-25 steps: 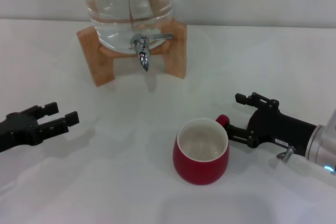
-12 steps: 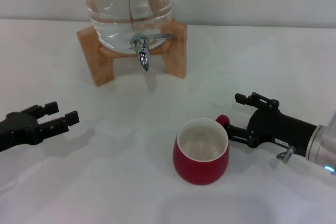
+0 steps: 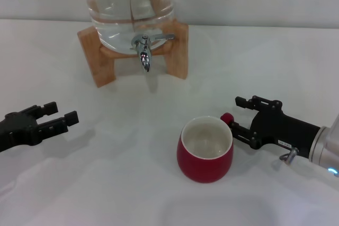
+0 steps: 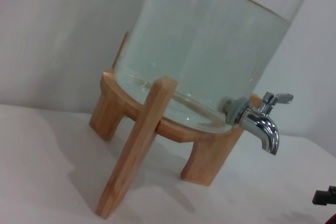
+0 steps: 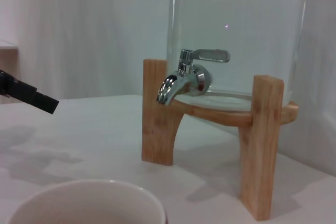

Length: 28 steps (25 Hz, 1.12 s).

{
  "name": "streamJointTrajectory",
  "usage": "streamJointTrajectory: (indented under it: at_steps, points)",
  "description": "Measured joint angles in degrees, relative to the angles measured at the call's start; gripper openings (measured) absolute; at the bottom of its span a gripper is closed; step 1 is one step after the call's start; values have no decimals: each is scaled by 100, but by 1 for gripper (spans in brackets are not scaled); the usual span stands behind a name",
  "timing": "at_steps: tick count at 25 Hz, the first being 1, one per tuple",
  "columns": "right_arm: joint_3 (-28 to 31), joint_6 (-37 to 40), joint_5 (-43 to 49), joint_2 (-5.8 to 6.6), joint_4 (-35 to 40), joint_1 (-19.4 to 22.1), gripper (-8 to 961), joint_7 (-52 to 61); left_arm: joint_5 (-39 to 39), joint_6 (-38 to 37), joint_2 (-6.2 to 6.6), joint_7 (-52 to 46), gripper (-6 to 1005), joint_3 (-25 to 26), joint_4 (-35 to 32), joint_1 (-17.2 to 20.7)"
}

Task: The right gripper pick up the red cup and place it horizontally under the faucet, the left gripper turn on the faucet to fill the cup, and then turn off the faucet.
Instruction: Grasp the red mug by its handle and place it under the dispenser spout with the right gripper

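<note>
- Moving a little since the earlier picture, the red cup [image 3: 205, 150] is now sitting slightly more to the right, and the right pincer [image 3: 236, 114] is now reaching a bit closer around its handle.
- One finger of the right pincer is touching the cup beside the small handle, and the other finger is sitting apart, so the pincer is spread and not gripping yet.
- Standing upright on the white counter [image 3: 275, 62], the cup is still well in front of the faucet [image 3: 144, 51], not under it.
- Looking inside, the cup is showing only its cream bottom, with no water.
- Waiting far off on the left side, the left pincer [image 3: 59, 117] is hanging with its fingers spread, holding nothing.
- Judging from this, the job is only starting: lifting the cup, putting it under the faucet, filling it and shutting the faucet are all still waiting.
</note>
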<state>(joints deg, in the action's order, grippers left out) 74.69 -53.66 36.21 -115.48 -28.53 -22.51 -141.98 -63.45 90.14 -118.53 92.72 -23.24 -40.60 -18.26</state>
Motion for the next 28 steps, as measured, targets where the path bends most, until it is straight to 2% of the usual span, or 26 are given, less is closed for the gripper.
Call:
streamJointTrajectory:
  at_steps: [2,7,13,24,28]
  points:
    - [-9,-5,0,0,-1,4,669,-24,-5,1,4,0,886,3,0,4]
    - [-87,-14,0,-6,-8,9,441,-203,-7,-3,3,0,886,4,0,7]
    - [-130,-98,1,-9,-35,18,217,-267,-10,17,-9,0,885,4,0,8]
    - [-187,-225,-234,-9,-44,19,119,-246,-2,54,-19,-9,885,-5,0,10]
    - [-330,-130,-562,-12,-48,-6,118,-358,6,56,-22,-11,885,-20,0,16]
